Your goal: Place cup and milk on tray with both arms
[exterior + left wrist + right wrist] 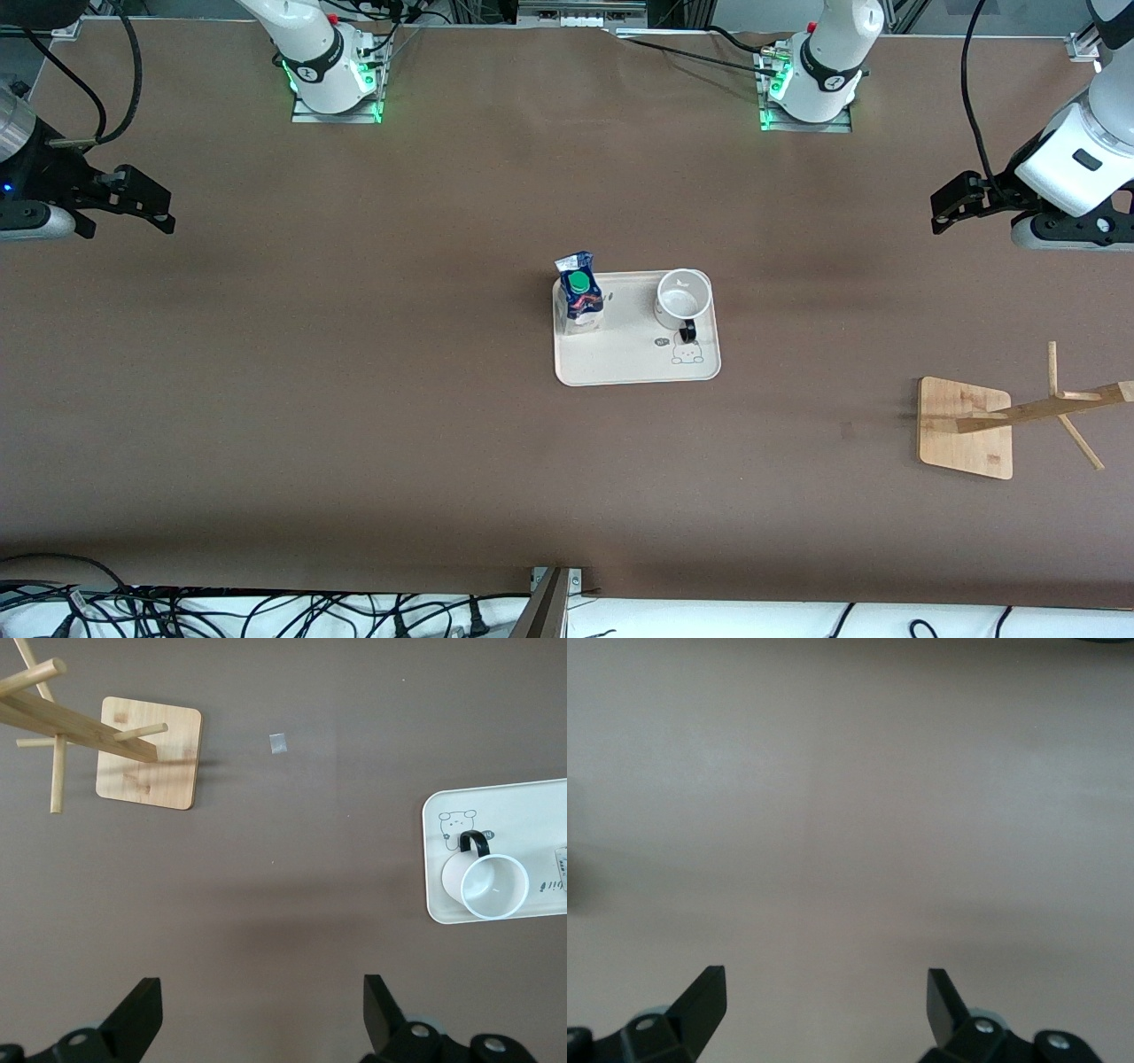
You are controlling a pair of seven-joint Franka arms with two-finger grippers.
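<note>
— Black fingers at the middle-left edge of the front view: that is the right gripper (151, 206), spread wide and holding nothing, over bare brown table (354, 399). What lies between it and the work?

— Only open table. The tray (638, 365) sits at the frame's centre, well apart from both grippers, its long side running across the picture. The milk (578, 301) stands upright on the tray's end toward the right arm, green cap up, gable ridge at the top. The right arm is the nearer one to it.

— And the cup (683, 298)?

— Upright on the tray's other end, mouth open upward, black handle pointing down the frame toward the rabbit drawing (687, 353). The left arm is nearer to that one.

— The left gripper (961, 199)?

— Middle-right edge, wide apart too and empty; both arms wait. Lower right stands a wooden rack (966, 430), upright on its base, well apart from the tray.

— So, your judgement?

— Both things already rest on the tray; nothing looks left to carry.
</note>
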